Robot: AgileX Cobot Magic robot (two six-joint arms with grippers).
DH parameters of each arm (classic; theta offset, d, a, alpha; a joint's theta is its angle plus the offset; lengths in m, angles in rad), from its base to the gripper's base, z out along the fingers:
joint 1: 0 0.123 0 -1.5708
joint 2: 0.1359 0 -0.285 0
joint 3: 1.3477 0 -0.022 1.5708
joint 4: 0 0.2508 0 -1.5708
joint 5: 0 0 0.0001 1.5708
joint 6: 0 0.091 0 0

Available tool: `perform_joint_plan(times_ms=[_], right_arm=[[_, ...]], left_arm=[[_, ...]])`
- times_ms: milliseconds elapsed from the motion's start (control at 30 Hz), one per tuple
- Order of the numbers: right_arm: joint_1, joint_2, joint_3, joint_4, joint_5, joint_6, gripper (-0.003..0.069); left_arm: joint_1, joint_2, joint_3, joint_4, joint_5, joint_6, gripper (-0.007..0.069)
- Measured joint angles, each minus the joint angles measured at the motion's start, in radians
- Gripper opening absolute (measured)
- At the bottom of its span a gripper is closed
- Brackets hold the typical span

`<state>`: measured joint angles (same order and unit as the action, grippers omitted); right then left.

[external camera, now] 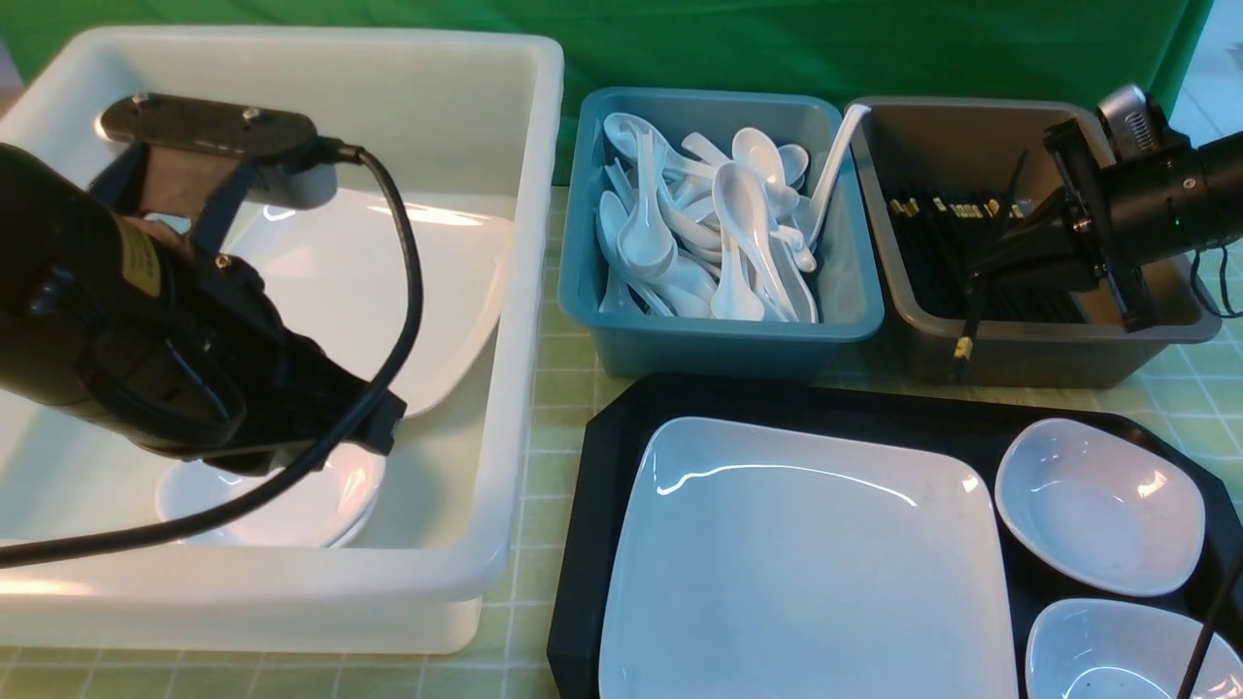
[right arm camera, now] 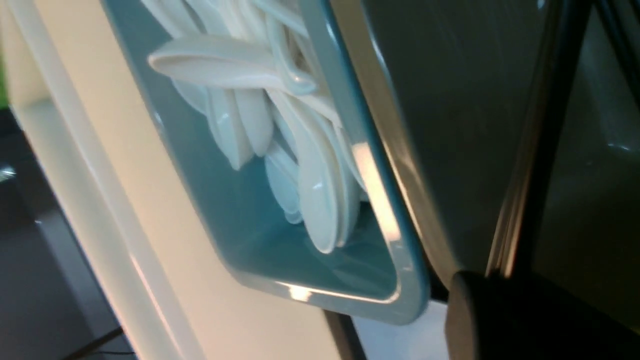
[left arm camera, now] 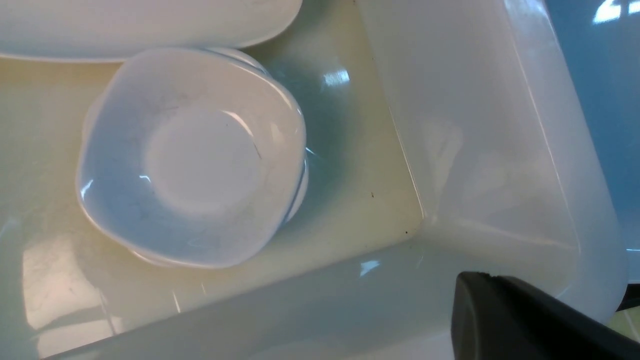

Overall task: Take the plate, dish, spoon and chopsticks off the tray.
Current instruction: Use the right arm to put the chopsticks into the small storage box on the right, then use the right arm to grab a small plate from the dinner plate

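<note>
A green cloth backdrop (external camera: pixel 874 49) hangs behind the pale-green checked tabletop (external camera: pixel 558 408).

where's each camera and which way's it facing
Front: between arms, facing forward over white tub, teal tub and tray; both arms show.
Left wrist: on left arm, looking down into white tub at stacked dishes; jaw tip shows.
Right wrist: on right arm, facing teal tub's spoons; jaw tip, held chopsticks show.
Front and left wrist share the dishes.
</note>
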<state>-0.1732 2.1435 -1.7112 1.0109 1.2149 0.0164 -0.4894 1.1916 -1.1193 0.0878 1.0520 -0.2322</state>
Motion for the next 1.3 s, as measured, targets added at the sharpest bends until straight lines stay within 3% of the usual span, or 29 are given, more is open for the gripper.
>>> perform_joint_plan(times_ms=[200, 433, 700, 767, 900, 1000, 1067, 1100, 1200, 1233, 1267, 1300], right_arm=[[-0.013, 0.005, 0.0, 0.038, -0.047, 0.039, 0.0055], [-0.013, 0.005, 0.0, 0.038, -0.161, 0.068, 0.0167], [-0.013, 0.005, 0.0, 0.051, -0.287, 0.09, 0.0218], [-0.015, 0.005, -0.007, 0.055, -0.288, 0.083, 0.0222], [-0.032, -0.001, -0.113, 0.047, -0.244, -0.073, 0.0223], [-0.038, -0.039, -0.215, -0.057, -0.155, -0.151, 0.0144], [-0.032, -0.099, -0.277, -0.207, -0.081, -0.176, 0.0056], [-0.029, -0.124, -0.289, -0.264, -0.065, -0.176, 0.0041], [0.022, -0.292, -0.27, -0.64, -0.025, -0.161, 0.0012], [0.025, -0.304, -0.27, -0.64, -0.025, -0.161, 0.0012], [0.051, -0.401, -0.213, -0.763, -0.02, -0.158, 0.001], [0.069, -0.452, -0.172, -0.807, -0.02, -0.157, 0.0009]], left_arm=[[0.0, 0.0, 0.0, -0.001, 0.006, 0.001, -0.0008], [0.0, 0.0, 0.0, -0.001, 0.006, 0.001, -0.0008], [0.0, 0.0, 0.0, -0.001, 0.008, 0.005, -0.0008], [0.0, 0.0, 0.0, -0.001, 0.009, 0.005, -0.0008], [0.0, 0.0, 0.0, -0.001, 0.01, 0.01, -0.0008], [0.0, 0.0, 0.0, -0.001, 0.01, 0.01, -0.0008], [0.0, 0.0, 0.0, -0.001, 0.009, 0.01, -0.0008], [0.0, 0.0, 0.0, -0.001, 0.008, 0.01, -0.0008], [0.0, 0.0, 0.0, -0.001, -0.001, 0.011, -0.0008], [0.0, 0.0, 0.0, -0.001, -0.002, 0.012, -0.0008], [0.0, 0.0, 0.0, -0.001, -0.007, 0.011, -0.0008], [0.0, 0.0, 0.0, -0.001, -0.01, 0.011, -0.0008]])
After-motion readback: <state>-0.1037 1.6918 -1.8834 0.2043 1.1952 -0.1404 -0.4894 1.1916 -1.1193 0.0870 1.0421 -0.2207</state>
